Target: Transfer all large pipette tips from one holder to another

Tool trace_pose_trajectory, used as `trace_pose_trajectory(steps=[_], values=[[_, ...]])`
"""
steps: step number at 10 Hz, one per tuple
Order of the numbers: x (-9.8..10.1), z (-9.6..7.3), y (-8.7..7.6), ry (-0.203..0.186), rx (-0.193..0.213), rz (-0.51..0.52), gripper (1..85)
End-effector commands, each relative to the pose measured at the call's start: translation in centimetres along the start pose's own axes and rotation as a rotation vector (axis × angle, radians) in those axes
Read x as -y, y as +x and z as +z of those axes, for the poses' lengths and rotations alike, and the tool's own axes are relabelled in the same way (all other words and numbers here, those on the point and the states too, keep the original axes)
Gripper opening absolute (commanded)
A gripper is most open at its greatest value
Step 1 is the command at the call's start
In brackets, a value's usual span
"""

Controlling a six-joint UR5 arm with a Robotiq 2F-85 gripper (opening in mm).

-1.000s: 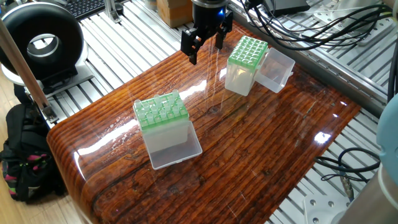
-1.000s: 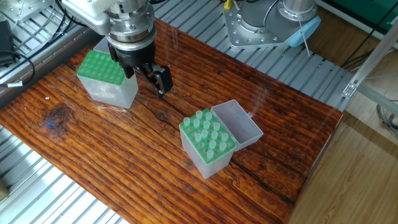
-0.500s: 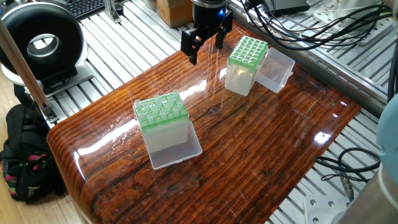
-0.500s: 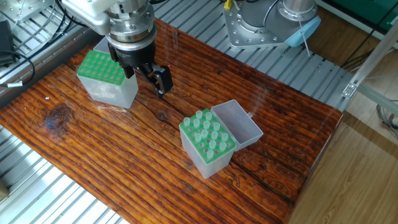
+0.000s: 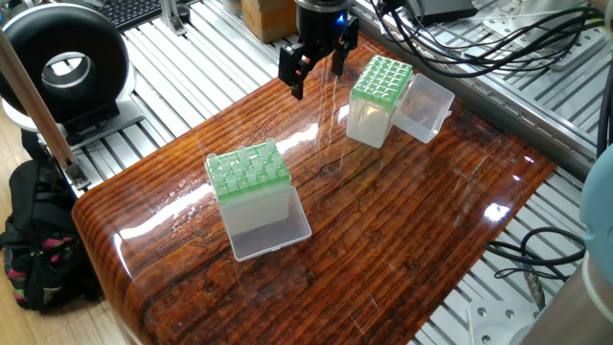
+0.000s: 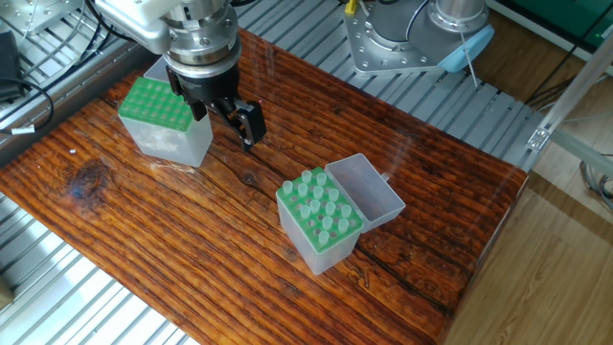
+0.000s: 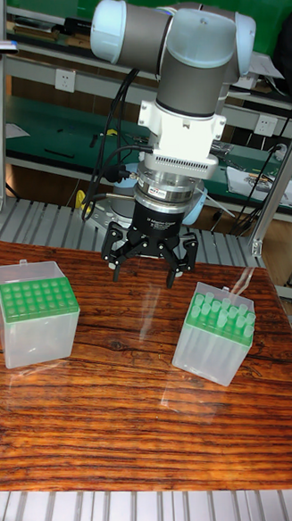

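Observation:
Several large pipette tips [image 5: 247,166] [image 6: 317,200] [image 7: 222,311] stand upright in a clear holder with a green top [image 5: 251,197] [image 6: 320,239] [image 7: 209,352], its lid folded open beside it. A second green-topped holder [image 5: 380,81] [image 6: 156,103] [image 7: 36,303] shows only bare holes, and its lid is open too. My gripper [image 5: 313,67] [image 6: 226,113] [image 7: 146,266] hangs above the wooden table between the two holders, closer to the bare one. It is open, with nothing between its fingers.
The wooden table [image 5: 402,230] sits on aluminium slats [image 5: 215,77]. A black ring-shaped device [image 5: 65,65] and a black bag [image 5: 38,244] are off its left end. Cables [image 5: 479,43] run behind the bare holder. A robot base [image 6: 407,38] stands beyond the far edge.

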State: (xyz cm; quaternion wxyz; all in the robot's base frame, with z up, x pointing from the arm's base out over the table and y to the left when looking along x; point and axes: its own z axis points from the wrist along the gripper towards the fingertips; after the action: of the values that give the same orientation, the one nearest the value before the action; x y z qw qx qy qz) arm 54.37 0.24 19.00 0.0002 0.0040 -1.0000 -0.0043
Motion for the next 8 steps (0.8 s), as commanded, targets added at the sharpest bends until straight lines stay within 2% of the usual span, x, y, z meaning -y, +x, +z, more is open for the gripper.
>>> trace_pose_trajectory(steps=[1,2,8], values=[[-0.2,0.0,0.0,0.0,0.0,0.0,1.0],[-0.1,-0.2,-5.1,0.015,0.197,-0.044,1.0],[-0.3,0.2,-5.3,0.013,0.205,-0.038,1.0]])
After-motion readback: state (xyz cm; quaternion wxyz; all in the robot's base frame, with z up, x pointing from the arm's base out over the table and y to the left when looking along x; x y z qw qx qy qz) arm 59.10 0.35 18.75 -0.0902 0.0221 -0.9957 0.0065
